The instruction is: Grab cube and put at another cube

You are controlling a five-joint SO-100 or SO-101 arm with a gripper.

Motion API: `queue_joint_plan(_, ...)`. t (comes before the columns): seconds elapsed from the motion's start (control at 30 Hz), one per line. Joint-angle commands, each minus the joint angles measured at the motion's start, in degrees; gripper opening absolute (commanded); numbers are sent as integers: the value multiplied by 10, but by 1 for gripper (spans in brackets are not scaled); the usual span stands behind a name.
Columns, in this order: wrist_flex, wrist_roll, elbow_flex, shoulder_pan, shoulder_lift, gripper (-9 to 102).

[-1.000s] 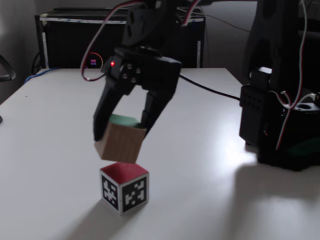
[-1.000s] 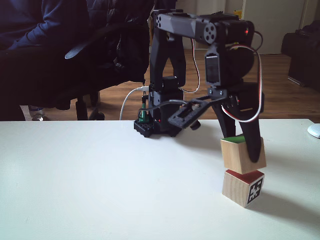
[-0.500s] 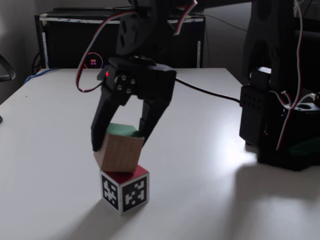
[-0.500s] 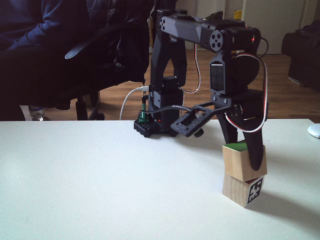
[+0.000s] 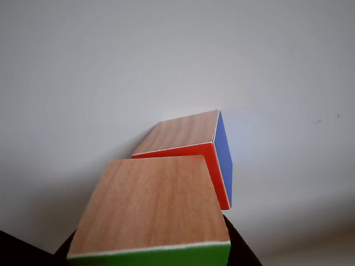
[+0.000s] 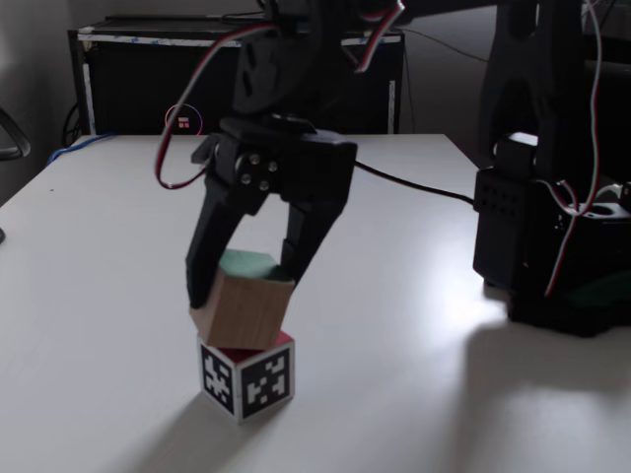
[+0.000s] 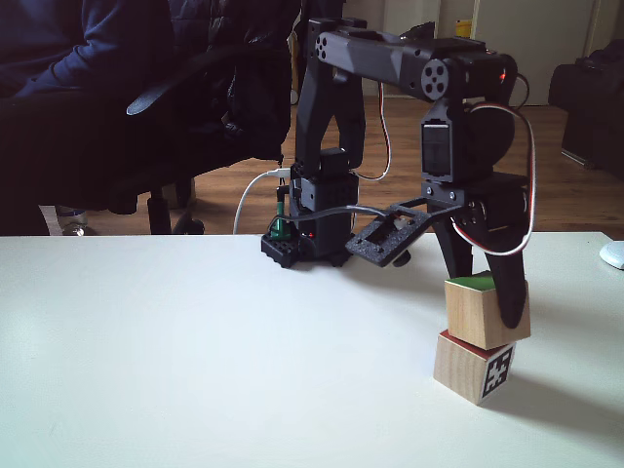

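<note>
The cube [image 6: 242,307], light wood with a green top face, sits tilted between the fingers of my gripper [image 6: 244,286], which is shut on it. Its underside rests on the red top of another cube [image 6: 246,379], whose two near faces carry black-and-white marker patterns. From the side, the cube [image 7: 485,312] overhangs another cube [image 7: 473,369] a little to the right, and the gripper [image 7: 485,297] clamps it from above. In the other view the cube [image 5: 152,205] fills the lower part, with the red-orange and blue faces of another cube [image 5: 188,136] just beyond it.
The arm's base [image 7: 312,224] stands at the back of the white table [image 7: 195,351]. In another view, this same black arm base [image 6: 542,227] and a black cable [image 6: 414,179] lie right of the stack. A person sits on a chair [image 7: 97,97] behind the table.
A second ago the cube hung just above the other cube. It came down onto the red top, and has since slid slightly right in the side view, still gripped.
</note>
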Motion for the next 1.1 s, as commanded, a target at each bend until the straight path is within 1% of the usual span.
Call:
queue_joint_plan(0.0, 7, -4, -8, 4, 5, 18)
queue_joint_plan(0.1, 8, -11, -1, 8, 5, 21)
queue_joint_plan(0.17, 7, -25, 6, 8, 5, 29)
queue_joint_plan(0.2, 4, -28, 11, 8, 6, 30)
queue_joint_plan(0.33, -17, -28, 33, 15, 27, 30)
queue_joint_plan(0.73, 2, -26, 32, 16, 46, 36)
queue_joint_plan(0.93, 23, -24, 14, 23, 65, 37)
queue_joint_plan(1.07, 71, -11, -25, 27, 107, 41)
